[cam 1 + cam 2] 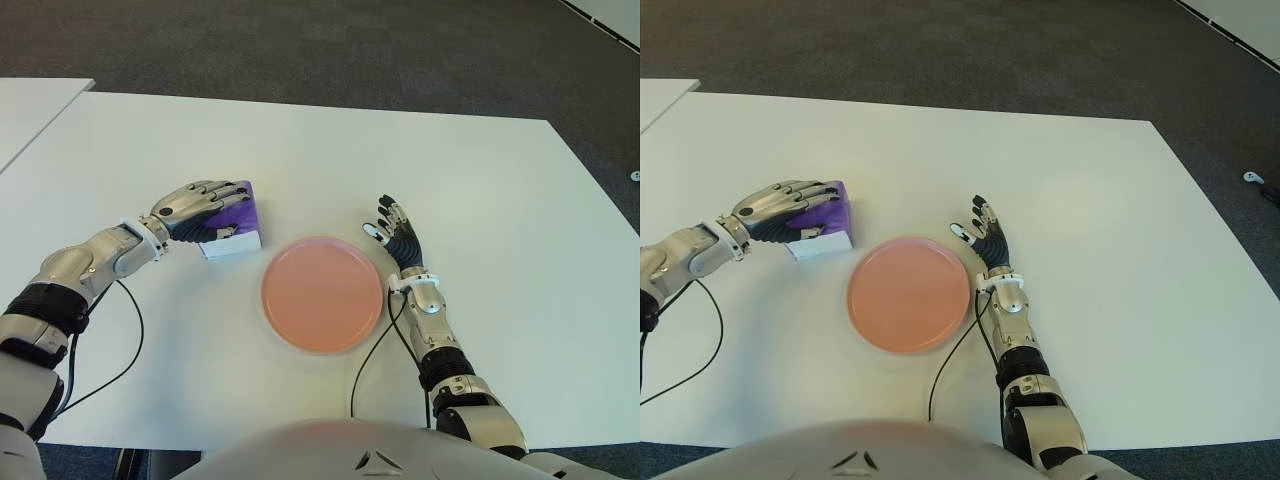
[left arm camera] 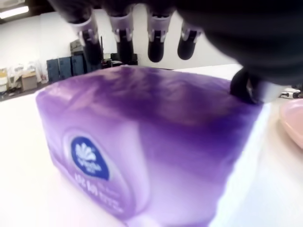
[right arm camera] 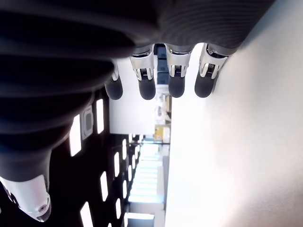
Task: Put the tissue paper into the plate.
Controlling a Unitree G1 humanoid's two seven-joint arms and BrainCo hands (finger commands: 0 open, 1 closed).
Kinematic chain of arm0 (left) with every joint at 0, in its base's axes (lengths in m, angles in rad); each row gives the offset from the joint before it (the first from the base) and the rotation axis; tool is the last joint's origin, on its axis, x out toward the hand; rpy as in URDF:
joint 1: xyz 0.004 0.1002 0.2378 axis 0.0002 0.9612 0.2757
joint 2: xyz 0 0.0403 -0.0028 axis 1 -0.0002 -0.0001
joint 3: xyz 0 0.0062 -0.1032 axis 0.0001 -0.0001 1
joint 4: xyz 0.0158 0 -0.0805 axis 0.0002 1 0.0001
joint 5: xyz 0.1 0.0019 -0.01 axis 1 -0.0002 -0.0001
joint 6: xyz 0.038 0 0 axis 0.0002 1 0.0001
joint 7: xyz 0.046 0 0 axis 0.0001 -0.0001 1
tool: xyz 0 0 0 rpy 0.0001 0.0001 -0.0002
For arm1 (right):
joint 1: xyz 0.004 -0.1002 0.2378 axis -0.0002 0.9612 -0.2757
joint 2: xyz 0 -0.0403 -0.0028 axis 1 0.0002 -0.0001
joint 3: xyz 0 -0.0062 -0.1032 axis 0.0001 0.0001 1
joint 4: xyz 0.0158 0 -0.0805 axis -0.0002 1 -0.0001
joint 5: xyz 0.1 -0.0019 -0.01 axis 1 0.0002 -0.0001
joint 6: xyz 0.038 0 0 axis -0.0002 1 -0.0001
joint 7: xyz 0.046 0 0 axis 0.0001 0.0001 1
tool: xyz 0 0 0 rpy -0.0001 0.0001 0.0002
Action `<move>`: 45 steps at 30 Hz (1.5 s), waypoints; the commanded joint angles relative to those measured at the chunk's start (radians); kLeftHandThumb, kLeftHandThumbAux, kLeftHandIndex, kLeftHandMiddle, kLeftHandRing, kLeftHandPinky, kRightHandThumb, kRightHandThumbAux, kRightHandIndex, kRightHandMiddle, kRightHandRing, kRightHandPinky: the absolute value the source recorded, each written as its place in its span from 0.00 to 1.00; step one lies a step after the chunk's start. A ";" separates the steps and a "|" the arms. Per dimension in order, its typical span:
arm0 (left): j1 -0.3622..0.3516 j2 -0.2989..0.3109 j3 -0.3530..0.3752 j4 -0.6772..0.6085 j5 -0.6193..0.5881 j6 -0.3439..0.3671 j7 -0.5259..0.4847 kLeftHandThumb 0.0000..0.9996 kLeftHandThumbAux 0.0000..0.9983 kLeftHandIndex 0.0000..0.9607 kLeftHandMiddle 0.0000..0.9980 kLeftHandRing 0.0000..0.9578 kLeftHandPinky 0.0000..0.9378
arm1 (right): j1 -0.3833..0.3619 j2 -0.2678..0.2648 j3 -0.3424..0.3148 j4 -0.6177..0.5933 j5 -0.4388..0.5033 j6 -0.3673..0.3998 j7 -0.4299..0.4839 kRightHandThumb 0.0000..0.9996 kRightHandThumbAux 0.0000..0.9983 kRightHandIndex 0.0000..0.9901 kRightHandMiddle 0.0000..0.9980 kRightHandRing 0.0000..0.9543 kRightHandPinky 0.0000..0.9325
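White tabletop (image 1: 300, 150) carries a purple tissue pack (image 1: 236, 222) just left of the pink plate (image 1: 322, 293). The grasp step is in hand: the left hand (image 1: 195, 207) is draped over the pack, fingers (image 2: 124, 35) seemingly not yet clamped. Closing, lifting and carrying rightward are called for next. The right hand (image 1: 398, 233) shows spread, empty, beside the plate's right rim.

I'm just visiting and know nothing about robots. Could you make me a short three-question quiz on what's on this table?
1. True or false: the purple tissue pack already lies in the pink plate.
2. Which hand is over the tissue pack: A) left hand B) right hand C) neither?
3. Fill in: the plate sits between the tissue pack and the ____ hand.

Key: 1. False, it is on the white table beside the plate. 2. A; its fingers drape over the top. 3. right, open and holding nothing.
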State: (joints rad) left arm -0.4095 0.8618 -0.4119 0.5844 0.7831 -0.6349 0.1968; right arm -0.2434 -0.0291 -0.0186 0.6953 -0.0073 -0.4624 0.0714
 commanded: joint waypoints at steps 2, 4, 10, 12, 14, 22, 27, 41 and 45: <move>0.053 0.022 0.050 -0.059 -0.101 -0.021 -0.113 0.10 0.30 0.00 0.00 0.00 0.00 | 0.100 0.005 0.006 0.062 -0.003 0.087 0.005 0.00 0.62 0.00 0.00 0.00 0.00; 0.076 0.037 0.089 -0.106 -0.176 -0.027 -0.167 0.11 0.31 0.00 0.00 0.00 0.00 | 0.101 0.005 0.007 0.061 -0.002 0.087 0.008 0.00 0.62 0.00 0.00 0.00 0.00; 0.117 0.027 0.152 -0.166 -0.273 -0.011 -0.255 0.14 0.31 0.00 0.00 0.00 0.00 | 0.105 0.005 0.006 0.055 0.000 0.087 0.014 0.00 0.62 0.00 0.00 0.00 0.00; 0.128 0.030 0.175 -0.188 -0.313 -0.011 -0.289 0.16 0.31 0.00 0.00 0.00 0.00 | 0.105 0.005 0.006 0.054 0.000 0.088 0.014 0.00 0.61 0.00 0.00 0.00 0.00; 0.142 0.037 0.200 -0.219 -0.358 -0.010 -0.328 0.17 0.32 0.00 0.00 0.00 0.00 | 0.104 0.005 0.006 0.055 -0.001 0.089 0.013 0.00 0.61 0.00 0.00 0.00 0.00; 0.216 0.047 0.287 -0.388 -0.501 0.053 -0.474 0.21 0.33 0.00 0.00 0.00 0.00 | 0.099 0.004 0.005 0.064 -0.004 0.088 0.011 0.00 0.62 0.00 0.00 0.00 0.00; 0.232 0.033 0.315 -0.418 -0.505 0.070 -0.497 0.22 0.34 0.00 0.00 0.00 0.00 | 0.096 0.003 0.006 0.068 -0.004 0.084 0.012 0.00 0.62 0.00 0.00 0.00 0.00; 0.218 -0.019 0.324 -0.361 -0.392 0.104 -0.461 0.20 0.33 0.00 0.00 0.00 0.00 | 0.088 -0.002 0.005 0.079 -0.004 0.074 0.019 0.00 0.62 0.00 0.00 0.00 0.00; 0.216 -0.029 0.325 -0.350 -0.374 0.111 -0.455 0.19 0.32 0.00 0.00 0.00 0.00 | 0.086 -0.003 0.004 0.080 -0.003 0.074 0.020 0.00 0.62 0.00 0.00 0.00 0.00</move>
State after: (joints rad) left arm -0.1952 0.8464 -0.0898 0.2143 0.3848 -0.5360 -0.2722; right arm -0.2397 -0.0352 -0.0180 0.6898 -0.0064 -0.4571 0.0871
